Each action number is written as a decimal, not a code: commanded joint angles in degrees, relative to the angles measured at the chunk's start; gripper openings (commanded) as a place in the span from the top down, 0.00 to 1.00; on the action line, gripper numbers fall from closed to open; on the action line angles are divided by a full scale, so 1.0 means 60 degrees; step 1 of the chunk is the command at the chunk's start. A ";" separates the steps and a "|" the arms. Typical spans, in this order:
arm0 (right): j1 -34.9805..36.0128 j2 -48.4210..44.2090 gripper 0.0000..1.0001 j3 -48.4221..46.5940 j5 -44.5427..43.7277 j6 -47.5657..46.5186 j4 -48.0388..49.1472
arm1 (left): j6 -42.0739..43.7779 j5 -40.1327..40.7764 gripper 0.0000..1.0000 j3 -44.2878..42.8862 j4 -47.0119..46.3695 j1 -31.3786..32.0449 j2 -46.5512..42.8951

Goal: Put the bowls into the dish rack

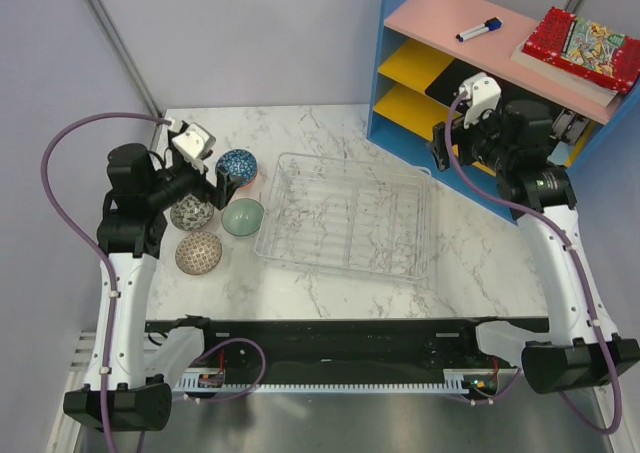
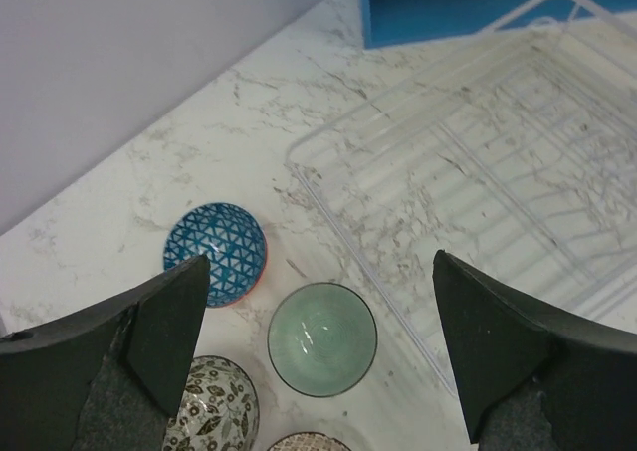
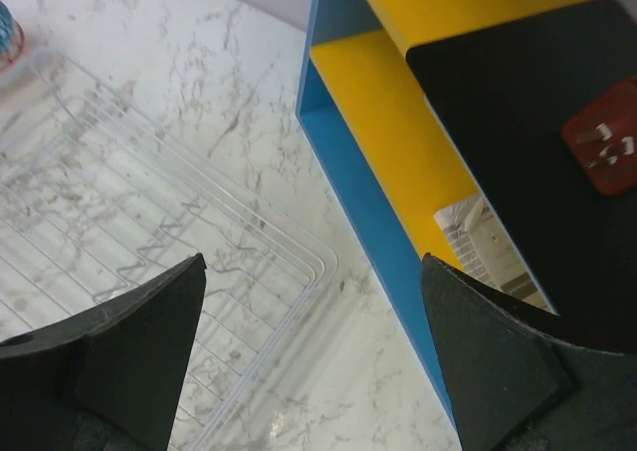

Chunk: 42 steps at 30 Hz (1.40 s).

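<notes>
brown bowl cut by the bottom edge — floral bowl partly behind the left hand.

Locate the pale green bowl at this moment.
In the top view, the green bowl sits left of the dish rack, nearer the arms than the blue bowl.

- Mid-tabletop: rack.
- Four bowls cluster just left of the rack.
- Shelf stands behind it, to the right; pen and book on top.

My top view looks down from high behind the arms. Both wrist views sit close, angled down, sharing the dish rack (centre frame overhead).
</notes>
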<state>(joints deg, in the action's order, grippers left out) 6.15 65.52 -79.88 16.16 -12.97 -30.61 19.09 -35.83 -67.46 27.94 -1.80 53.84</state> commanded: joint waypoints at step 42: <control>0.0483 0.5325 0.32 -0.0295 -0.0876 -0.1807 -0.0421 | 0.6574 -0.0737 0.00 0.3875 0.3621 0.1589 0.0972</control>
<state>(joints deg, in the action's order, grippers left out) 8.45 94.76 -77.38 12.93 -21.78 -34.48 57.10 -41.74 -44.38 52.10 6.92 59.09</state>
